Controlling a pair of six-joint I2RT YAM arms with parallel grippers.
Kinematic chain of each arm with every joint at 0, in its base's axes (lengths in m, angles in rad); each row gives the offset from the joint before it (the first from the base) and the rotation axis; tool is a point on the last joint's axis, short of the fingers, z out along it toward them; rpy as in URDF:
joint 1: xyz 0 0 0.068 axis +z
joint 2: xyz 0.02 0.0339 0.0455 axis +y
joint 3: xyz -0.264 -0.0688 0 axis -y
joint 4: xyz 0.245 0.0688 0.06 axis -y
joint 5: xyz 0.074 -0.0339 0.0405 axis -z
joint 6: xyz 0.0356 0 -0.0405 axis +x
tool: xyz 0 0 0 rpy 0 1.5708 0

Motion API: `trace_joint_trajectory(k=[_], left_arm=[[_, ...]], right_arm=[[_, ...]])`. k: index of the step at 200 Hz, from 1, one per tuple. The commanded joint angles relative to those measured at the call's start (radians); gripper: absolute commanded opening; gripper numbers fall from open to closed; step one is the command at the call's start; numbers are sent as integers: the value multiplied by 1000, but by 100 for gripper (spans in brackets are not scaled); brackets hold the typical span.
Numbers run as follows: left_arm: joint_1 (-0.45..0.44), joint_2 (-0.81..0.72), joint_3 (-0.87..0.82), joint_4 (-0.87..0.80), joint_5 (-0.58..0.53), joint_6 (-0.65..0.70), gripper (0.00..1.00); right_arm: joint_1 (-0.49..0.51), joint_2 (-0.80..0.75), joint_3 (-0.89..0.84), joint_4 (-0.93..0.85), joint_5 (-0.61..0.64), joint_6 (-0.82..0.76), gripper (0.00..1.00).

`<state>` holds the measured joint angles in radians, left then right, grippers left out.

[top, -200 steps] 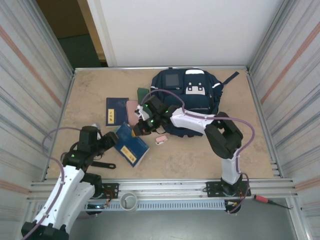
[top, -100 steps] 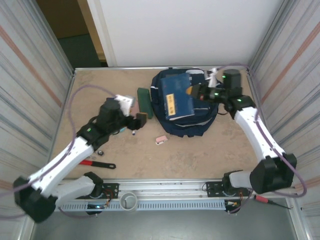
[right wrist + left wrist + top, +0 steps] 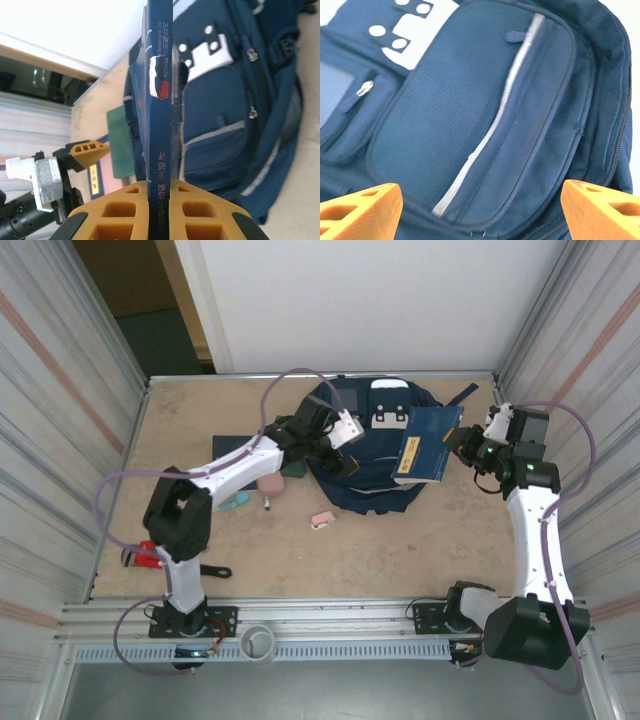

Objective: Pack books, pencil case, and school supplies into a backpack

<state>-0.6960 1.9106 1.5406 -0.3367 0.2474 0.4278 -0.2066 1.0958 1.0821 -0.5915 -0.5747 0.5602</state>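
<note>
Backpack lies flat at the far middle of the table, front pockets facing up.

Right gripper is at the backpack's right edge, pinching a blue book with a yellow label. The book is held tilted over the right side of the backpack; whether its lower edge touches the fabric cannot be told. In the right wrist view the book stands spine-on, and the two orange fingers of the gripper press against both its covers.

Left gripper is over the backpack's left front. In the left wrist view its fingers are spread wide apart with nothing between them, above the zipped front pocket of the backpack.

Left of the backpack:
- green book, just beside it, partly under the left arm;
- pencil case, beside the green book;
- second blue booklet, further left, partly covered by the arm.

Near side of the backpack:
- eraser, on bare table, close to its near edge;
- what appears to be the marker, near the pencil case;
- teal piece, left of the marker.

Red wrench and black spanner lie well apart from the backpack, near the left arm's base.
</note>
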Motion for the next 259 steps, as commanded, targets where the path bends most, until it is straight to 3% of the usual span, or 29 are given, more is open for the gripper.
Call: trace_joint_trajectory(k=[1,53,113,124,140,156,173,231,259], left_arm=[[-17,72,95,-107,102,147,84],[-24,212,208,-133,125,215,85],[-48,346,326,-190,84,262,78],[-55,365,347,-196,63,269,72],[-64,386,376,-201,25,269,56],[-67,381,385,-197,33,255,36],[-63,351,373,-175,69,228,24],[33,191,330,-41,322,-48,0],[85,135,332,38,443,-196,0]], right_arm=[[-33,-25,-9,-46,27,-52,0],[-39,-55,-29,-51,29,-60,0],[-39,-84,-66,-72,18,-74,0],[-39,-96,-78,-75,22,-75,0],[-39,-102,-97,-85,22,-77,0],[-39,-102,-102,-117,20,-93,0],[-39,-143,-103,-158,29,-108,0],[-40,-274,-83,-301,77,-128,0],[-39,-299,-109,-324,-16,-124,0]])
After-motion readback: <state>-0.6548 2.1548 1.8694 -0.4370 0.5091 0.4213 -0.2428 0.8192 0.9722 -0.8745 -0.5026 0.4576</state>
